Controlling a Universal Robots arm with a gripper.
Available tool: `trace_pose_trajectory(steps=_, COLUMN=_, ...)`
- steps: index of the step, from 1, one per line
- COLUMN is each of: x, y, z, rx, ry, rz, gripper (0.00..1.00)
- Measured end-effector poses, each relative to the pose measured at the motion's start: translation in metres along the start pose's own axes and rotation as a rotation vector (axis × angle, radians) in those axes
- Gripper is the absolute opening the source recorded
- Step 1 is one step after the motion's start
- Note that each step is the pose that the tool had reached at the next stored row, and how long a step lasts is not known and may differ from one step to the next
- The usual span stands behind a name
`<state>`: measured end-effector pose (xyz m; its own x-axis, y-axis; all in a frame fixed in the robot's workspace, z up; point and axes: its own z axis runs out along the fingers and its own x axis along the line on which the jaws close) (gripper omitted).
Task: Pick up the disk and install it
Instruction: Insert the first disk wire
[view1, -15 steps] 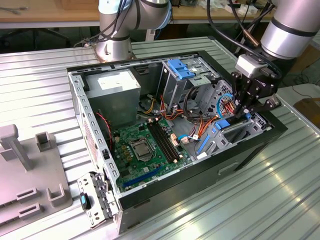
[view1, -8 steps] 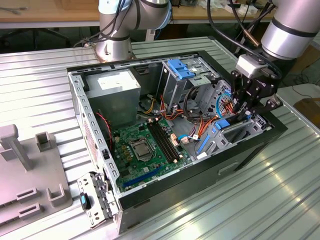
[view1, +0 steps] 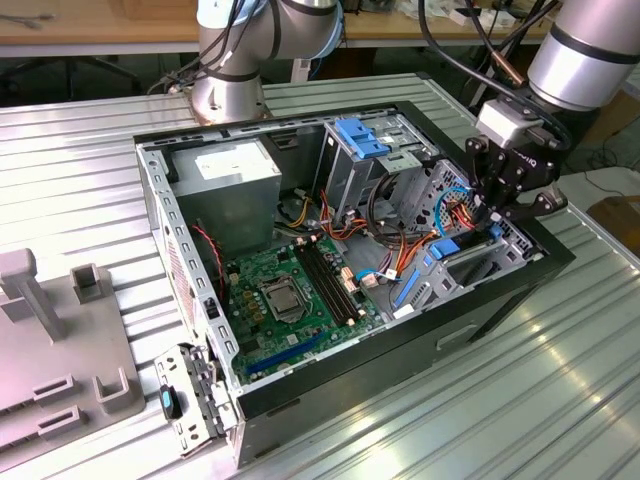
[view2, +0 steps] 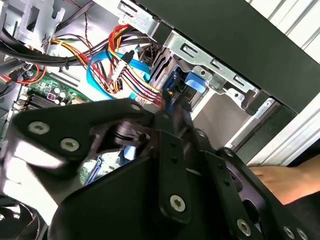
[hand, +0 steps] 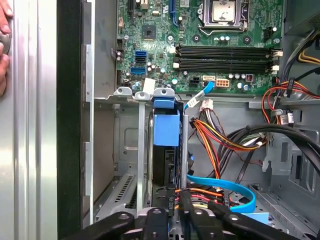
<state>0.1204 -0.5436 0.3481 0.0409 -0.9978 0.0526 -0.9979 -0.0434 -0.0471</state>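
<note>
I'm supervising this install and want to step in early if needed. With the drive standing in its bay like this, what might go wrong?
1. Loose coloured wires and a blue cable run right beside the disk; the tool may snag or pinch them.
2. The disk sits between thin metal rails, so a slight tilt could jam it.
3. A person's hand rests by the case edge, close to the arm's working area.
</note>
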Motion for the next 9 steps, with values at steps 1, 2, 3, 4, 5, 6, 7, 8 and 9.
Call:
trace_pose_trajectory(steps=1, x=0.0, y=0.0, z=0.0, rx=0.0, ry=0.0, rz=0.0, gripper=0.16)
trace_pose_trajectory(steps=2, x=0.0, y=0.0, z=0.0, rx=0.0, ry=-0.0001, rz=0.0, gripper=0.11)
trace_pose_trajectory(steps=3, x=0.0, y=0.0, z=-0.0001, rx=0.0, ry=0.0, rz=0.0, gripper=0.11)
trace_pose_trajectory(steps=4, x=0.0, y=0.0, z=-0.0001, rx=0.0, ry=0.0, rz=0.0, gripper=0.11)
trace_pose_trajectory(steps=5, x=0.0, y=0.0, z=-0.0001, rx=0.0, ry=0.0, rz=0.0, gripper=0.11)
trace_pose_trajectory(steps=6, x=0.0, y=0.0, z=-0.0001, rx=0.0, ry=-0.0001, rz=0.0, gripper=0.11)
trace_pose_trajectory(steps=7, x=0.0001, y=0.0, z=-0.0005, rx=0.0, ry=0.0001, rz=0.0, gripper=0.11)
trace_pose_trajectory(steps=8, x=0.0002, y=-0.0002, z=-0.0034, rx=0.0, ry=0.0003, rz=0.0, gripper=0.11)
trace_pose_trajectory(steps=9, x=0.0004, y=-0.0003, z=-0.0063, rx=0.0, ry=-0.0001, rz=0.0, gripper=0.11)
